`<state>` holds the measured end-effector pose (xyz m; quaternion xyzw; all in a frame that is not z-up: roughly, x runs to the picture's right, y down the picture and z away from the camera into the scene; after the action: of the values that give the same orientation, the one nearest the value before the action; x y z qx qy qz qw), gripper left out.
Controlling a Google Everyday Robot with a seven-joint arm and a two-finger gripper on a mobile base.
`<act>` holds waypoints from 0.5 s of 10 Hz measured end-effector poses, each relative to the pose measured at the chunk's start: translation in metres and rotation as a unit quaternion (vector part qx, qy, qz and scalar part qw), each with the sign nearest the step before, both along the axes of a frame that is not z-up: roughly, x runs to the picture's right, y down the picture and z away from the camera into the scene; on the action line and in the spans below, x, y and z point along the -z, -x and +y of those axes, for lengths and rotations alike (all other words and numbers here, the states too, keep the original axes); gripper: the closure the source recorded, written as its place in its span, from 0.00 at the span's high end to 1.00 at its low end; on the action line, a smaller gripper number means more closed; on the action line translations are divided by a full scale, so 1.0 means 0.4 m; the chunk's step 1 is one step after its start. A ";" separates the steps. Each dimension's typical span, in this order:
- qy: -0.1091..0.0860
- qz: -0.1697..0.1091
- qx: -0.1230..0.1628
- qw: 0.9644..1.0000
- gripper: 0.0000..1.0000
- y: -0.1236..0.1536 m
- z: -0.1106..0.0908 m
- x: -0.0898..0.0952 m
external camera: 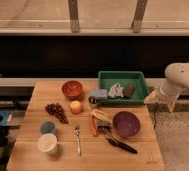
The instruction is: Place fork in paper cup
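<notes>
Fork (78,140): flat on worktop (138,160), front-left, tines away, handle twd front edge; not yet picked.
Paper cup (47,143): upright just left of fork, mouth up, so ready to receive.
Gripper (157,98): off worktop's right edge, beside green tray (123,75); jaws apart, empty, prob. staged for reach.

Table (138,150) is seen as pale matt wood. Fork (78,140) is read as shiny metal, paper cup (47,143) as matt cream paper. Gripper (158,98), smooth cream casing, is seen off the table's right edge.
</notes>
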<state>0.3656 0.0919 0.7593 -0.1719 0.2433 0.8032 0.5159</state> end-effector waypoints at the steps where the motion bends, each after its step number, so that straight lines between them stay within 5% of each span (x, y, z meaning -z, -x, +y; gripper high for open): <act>1: 0.000 0.000 0.000 1.000 0.80 0.000 0.000 0.000; 5: -0.003 -0.007 0.037 0.999 0.80 0.030 -0.009 0.003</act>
<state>0.3536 0.0882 0.7580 -0.1666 0.2434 0.7831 0.5475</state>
